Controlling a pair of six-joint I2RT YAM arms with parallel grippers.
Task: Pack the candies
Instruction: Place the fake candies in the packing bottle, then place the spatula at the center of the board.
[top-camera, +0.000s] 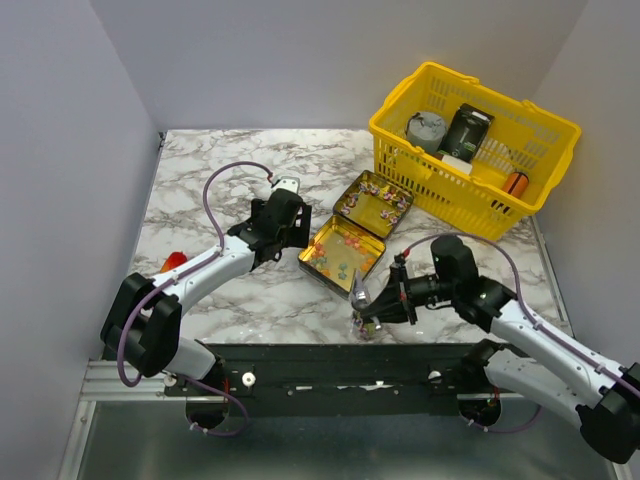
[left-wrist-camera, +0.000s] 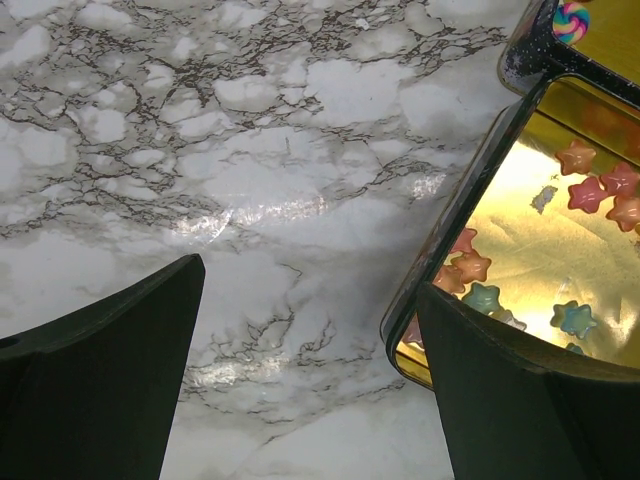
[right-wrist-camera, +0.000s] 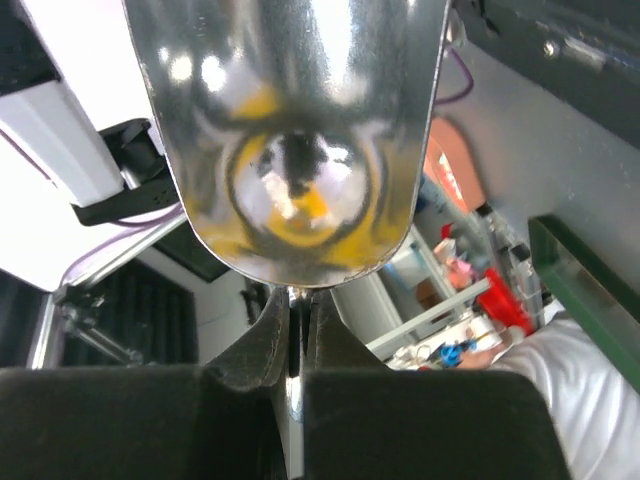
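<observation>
Marble table (top-camera: 200, 185); right pincer (right-wrist-camera: 292, 350) clamps metal scoop (right-wrist-camera: 290, 130).

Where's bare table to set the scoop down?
Widest bare marble is back left, between the rear wall, the left arm and the tin. A smaller patch lies in front of the tin, left of the scoop. Between tin and basket it's crowded.

The left fingers (left-wrist-camera: 530, 400) hide a corner of the tin (left-wrist-camera: 468, 205).

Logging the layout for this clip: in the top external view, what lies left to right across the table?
Orange-red lump → left hand → open gold tin → yellow basket.
</observation>
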